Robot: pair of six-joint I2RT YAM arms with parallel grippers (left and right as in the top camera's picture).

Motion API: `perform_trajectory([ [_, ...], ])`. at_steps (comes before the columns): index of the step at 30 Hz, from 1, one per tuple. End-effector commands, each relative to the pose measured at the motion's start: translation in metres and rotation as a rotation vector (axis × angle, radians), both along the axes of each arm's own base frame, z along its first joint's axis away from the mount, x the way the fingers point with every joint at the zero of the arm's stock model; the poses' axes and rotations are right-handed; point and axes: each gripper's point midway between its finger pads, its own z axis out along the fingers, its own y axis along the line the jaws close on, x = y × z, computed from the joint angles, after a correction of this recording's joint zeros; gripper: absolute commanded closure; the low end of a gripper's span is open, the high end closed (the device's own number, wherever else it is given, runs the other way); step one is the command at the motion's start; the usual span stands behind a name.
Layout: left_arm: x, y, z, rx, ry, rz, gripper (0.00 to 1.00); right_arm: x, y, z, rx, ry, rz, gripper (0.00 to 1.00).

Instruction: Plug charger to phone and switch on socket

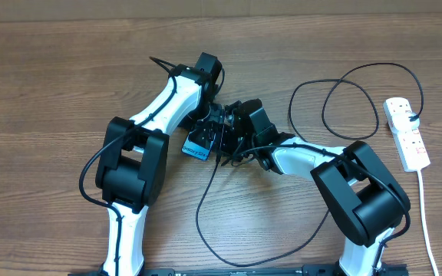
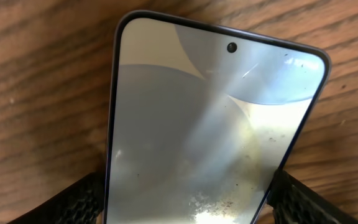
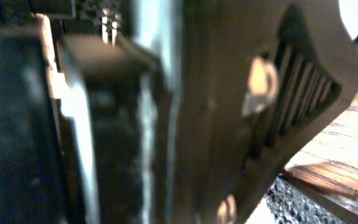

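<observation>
Black-edged phone [image 2: 216, 124] pinched edgewise by left end effector [image 2: 188, 202] at desk [image 1: 52, 77] centre; right end effector [image 1: 232, 136] adjacent, grip indiscernible; plugging step, next requiring charger [image 1: 199, 208] tip aligned with port

I read nothing surely: the phone [image 1: 199, 143] carries small white lettering near its 6 o'clock edge, too tiny to make out.

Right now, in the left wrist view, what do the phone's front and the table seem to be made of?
The phone: the front looks like smooth, glossy glass; it shows glare streaks and dust specks. The table: wood or wood-look laminate, fairly matte; brown grain lines run across it, and I cannot tell which.
</observation>
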Motion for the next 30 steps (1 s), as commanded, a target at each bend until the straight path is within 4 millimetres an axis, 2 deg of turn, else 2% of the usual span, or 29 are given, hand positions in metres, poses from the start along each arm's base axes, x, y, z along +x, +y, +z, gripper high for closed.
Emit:
perform_trajectory([
  [1,-0.02,0.015,-0.021,0.035,0.108,0.08,0.26,-0.019,-0.017,-0.047,-0.123,0.088,-0.038,0.0],
  [7,-0.028,0.012,-0.015,-0.162,0.224,0.151,0.27,-0.014,-0.025,-0.053,-0.166,0.09,-0.09,0.0],
  [12,-0.025,0.025,-0.009,-0.265,0.261,0.19,0.25,-0.021,-0.03,-0.06,-0.186,0.154,-0.115,0.0],
  [15,-0.021,0.035,-0.009,-0.269,0.258,0.21,0.2,-0.021,-0.03,-0.06,-0.187,0.157,-0.116,0.0],
  [17,-0.019,0.037,-0.009,-0.273,0.247,0.188,0.09,-0.021,-0.03,-0.059,-0.186,0.156,-0.116,0.0],
  [20,-0.014,0.034,-0.007,-0.277,0.223,0.17,0.0,-0.021,-0.028,-0.058,-0.177,0.159,-0.112,0.0],
  [27,0.018,0.028,0.017,-0.179,0.088,0.108,0.0,-0.024,-0.024,-0.044,-0.158,0.124,-0.055,0.0],
  [30,0.016,0.017,0.016,-0.151,0.074,0.071,0.0,-0.027,-0.021,-0.039,-0.145,0.099,-0.014,0.0],
])
